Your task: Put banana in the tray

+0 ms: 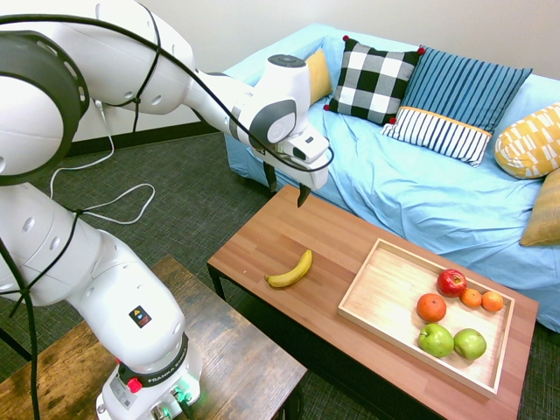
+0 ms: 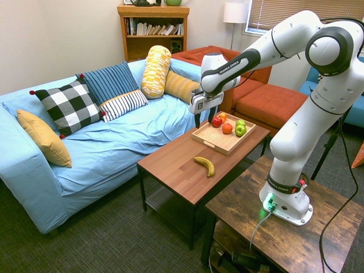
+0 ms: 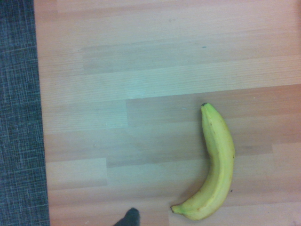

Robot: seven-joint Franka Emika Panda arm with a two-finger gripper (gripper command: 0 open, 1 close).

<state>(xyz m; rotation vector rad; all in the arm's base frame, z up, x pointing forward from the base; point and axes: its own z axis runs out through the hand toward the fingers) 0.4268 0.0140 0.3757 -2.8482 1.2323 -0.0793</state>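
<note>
Gripper high over the tabletop, banana not yet grasped.

The gripper (image 1: 287, 185) hangs empty with its fingers spread, well above the reddish tabletop (image 1: 289, 236). The banana (image 1: 291, 270) lies flat below it and a little toward the arm's base, well apart from the tray (image 1: 385, 293), which sits further along the tabletop with apples and oranges gathered at its far end. The banana's long axis runs roughly crosswise to the tabletop's length, curve bowing toward the tray. A good approach, I judge, is to centre over its thick middle, turn the fingers across that axis, then descend straight and close gently to avoid rolling it.
</note>
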